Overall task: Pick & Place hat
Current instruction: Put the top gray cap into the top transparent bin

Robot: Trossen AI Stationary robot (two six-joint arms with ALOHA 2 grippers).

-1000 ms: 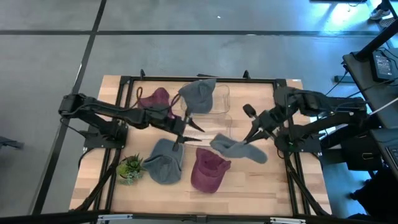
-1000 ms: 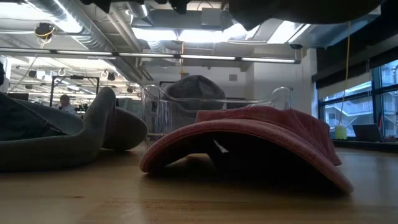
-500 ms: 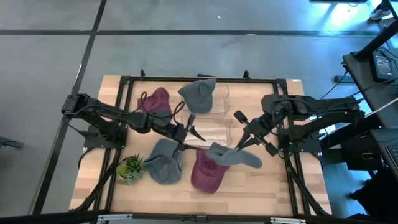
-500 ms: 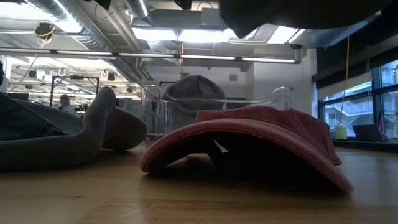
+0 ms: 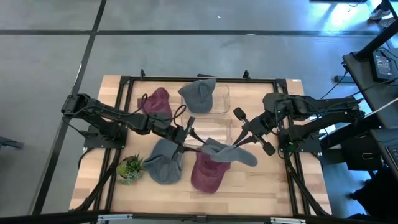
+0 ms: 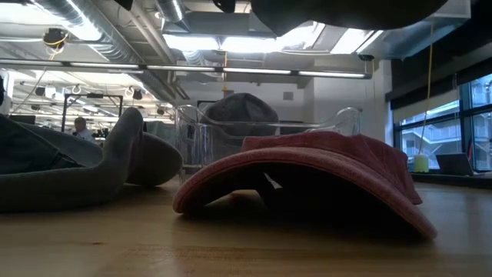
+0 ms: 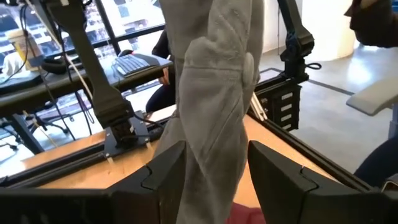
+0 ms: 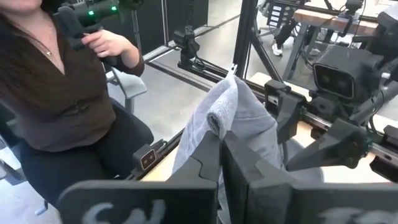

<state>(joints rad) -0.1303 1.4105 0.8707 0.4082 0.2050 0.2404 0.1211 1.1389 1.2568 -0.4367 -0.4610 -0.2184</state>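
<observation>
A grey hat [image 5: 225, 153] hangs in the air over a maroon cap [image 5: 207, 172] that lies on the table's near middle. My right gripper [image 5: 239, 142] is shut on the grey hat, coming from the table's right. My left gripper [image 5: 195, 144] comes from the left and is open. Its two fingers [image 7: 166, 169] stand on either side of the hat's hanging left end [image 7: 214, 124]. In the low view the maroon cap [image 6: 315, 165] rests on its brim and crown, and the dark mass of the hat [image 6: 346, 11] shows at the top. My right gripper pinches a bunched fold of the grey hat [image 8: 222, 115] between its two shut fingers, reaching from the table's right and slanting slightly down. The hat is lifted clear of the table and droops slack from the fingers toward the left arm. My left gripper has the hat's cloth between its open fingers; whether they touch it I cannot tell.
A clear bin [image 5: 219, 101] at the far middle holds a grey cap [image 5: 199, 94]. A maroon hat [image 5: 156, 99] lies at the far left and another grey hat [image 5: 164, 162] at the near left, beside a small plant [image 5: 129, 168]. A person sits beyond the table.
My right gripper has carried the grey hat toward the table's left, so it now hangs over the maroon cap. My left gripper has moved toward the near edge and the hat, and the hat's left end has come between its fingers.
</observation>
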